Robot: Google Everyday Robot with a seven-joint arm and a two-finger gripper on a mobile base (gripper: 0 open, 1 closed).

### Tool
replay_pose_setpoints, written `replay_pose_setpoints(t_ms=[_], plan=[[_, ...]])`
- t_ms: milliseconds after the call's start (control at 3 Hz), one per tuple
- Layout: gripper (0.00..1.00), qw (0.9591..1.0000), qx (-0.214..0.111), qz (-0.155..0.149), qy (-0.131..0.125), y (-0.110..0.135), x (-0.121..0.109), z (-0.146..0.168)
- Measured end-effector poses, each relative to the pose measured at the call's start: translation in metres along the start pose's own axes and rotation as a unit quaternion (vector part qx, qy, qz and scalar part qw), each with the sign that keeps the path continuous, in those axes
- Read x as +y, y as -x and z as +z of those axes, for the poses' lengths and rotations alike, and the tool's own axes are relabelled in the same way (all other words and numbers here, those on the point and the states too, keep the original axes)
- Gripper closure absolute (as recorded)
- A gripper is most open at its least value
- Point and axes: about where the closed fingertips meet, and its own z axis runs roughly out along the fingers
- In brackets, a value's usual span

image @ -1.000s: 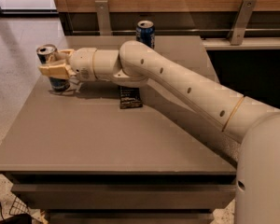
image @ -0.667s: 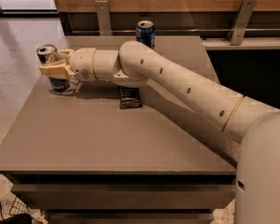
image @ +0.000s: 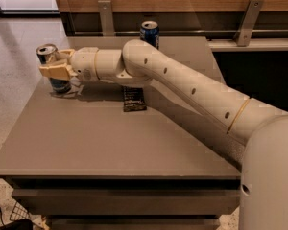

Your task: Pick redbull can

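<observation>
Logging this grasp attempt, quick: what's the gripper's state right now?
Gripper: at the redbull can, which stands near the far left of the table; the gripper is closed.

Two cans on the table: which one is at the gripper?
The redbull can, at the table's left edge, where the gripper is; the dark-blue can stands apart at the back.

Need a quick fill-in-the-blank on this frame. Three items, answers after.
1. The table holds ___ cans: the redbull can and a dark-blue can.
2. The gripper is around the redbull can, at the table's ___ side in the camera view.
3. The dark packet lies ___ the arm.
Missing words: two; left; under.
</observation>
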Motion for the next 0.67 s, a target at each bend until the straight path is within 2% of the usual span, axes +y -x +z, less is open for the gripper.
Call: replay_pose_setpoints(t_ms=[333, 667], plan=[[1.0, 0.9997, -0.003, -0.014, 0.021, 0.024, 0.007, -0.009], [1.0, 0.9989, 0.014, -0.035, 0.029, 0.058, 0.015, -0.021]])
